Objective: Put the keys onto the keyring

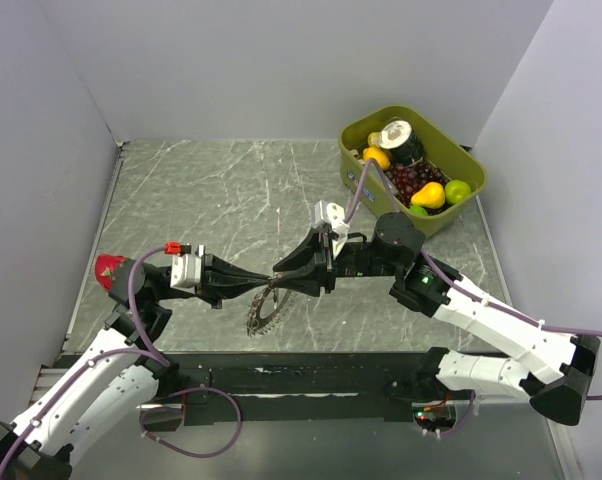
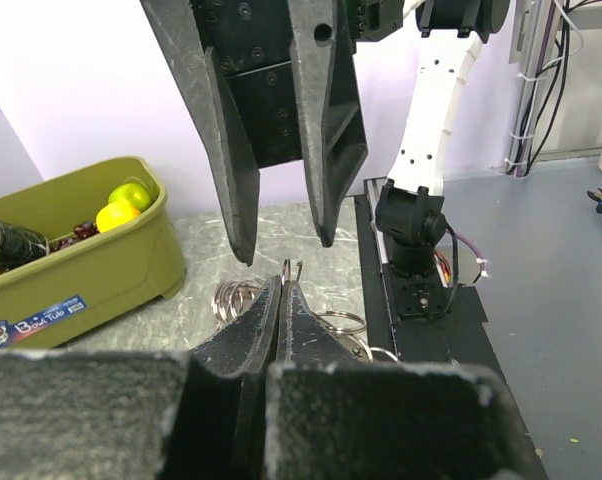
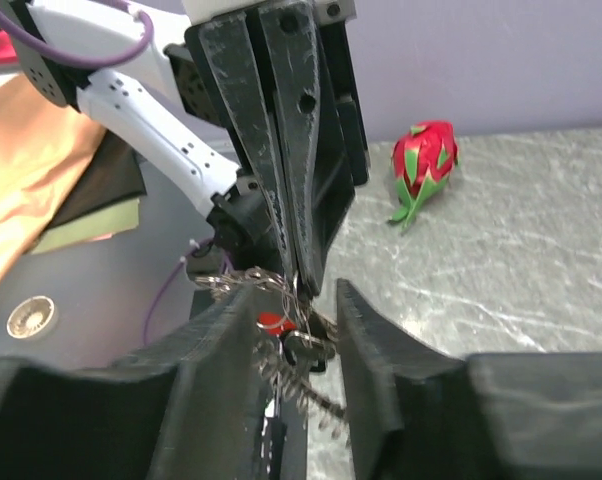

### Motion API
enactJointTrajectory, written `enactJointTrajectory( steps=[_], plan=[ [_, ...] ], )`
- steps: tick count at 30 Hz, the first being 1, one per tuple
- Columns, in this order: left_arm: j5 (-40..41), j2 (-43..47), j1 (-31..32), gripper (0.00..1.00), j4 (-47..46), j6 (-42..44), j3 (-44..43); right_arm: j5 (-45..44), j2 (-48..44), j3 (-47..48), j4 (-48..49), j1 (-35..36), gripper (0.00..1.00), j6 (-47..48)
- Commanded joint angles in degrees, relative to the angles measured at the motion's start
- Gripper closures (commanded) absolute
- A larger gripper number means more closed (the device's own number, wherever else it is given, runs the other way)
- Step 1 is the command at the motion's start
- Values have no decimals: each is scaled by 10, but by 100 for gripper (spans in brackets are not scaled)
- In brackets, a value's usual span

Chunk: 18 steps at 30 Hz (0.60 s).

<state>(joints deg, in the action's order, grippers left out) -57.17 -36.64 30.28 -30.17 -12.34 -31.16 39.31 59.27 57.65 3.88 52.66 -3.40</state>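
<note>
My left gripper (image 1: 265, 285) is shut on the keyring (image 1: 264, 314), a grey ridged ring that hangs from its fingertips above the table. In the left wrist view its jaws (image 2: 287, 274) pinch a thin wire loop. My right gripper (image 1: 279, 274) is open and faces it tip to tip. In the right wrist view the open right gripper (image 3: 297, 322) has a red key head (image 3: 273, 322), a black key head (image 3: 307, 346) and the coiled keyring (image 3: 303, 388) between its fingers (image 3: 231, 335), touching none that I can tell. The blue key is hidden.
A green bin (image 1: 459, 205) with fruit and a can stands at the back right. A red dragon fruit (image 1: 109, 268) lies at the left, by the left arm. Thin shiny rings (image 2: 233, 297) show below the left fingertips. The table's black front edge (image 1: 311, 380) runs just in front.
</note>
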Motion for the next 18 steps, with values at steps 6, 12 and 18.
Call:
enactJointTrajectory(
  steps=[6, 12, 18],
  plan=[
    [1, -4, 7, 99, -56, -3, -17, 4, 2, 3, 29, -1, 57, -19],
    [0, -6, 7, 99, -57, -1, -21, -4, -9, 0, 16, -1, 50, -12],
    [5, -3, 7, 99, -57, -1, -22, -19, -14, -26, 28, -1, 50, -17]
  ],
)
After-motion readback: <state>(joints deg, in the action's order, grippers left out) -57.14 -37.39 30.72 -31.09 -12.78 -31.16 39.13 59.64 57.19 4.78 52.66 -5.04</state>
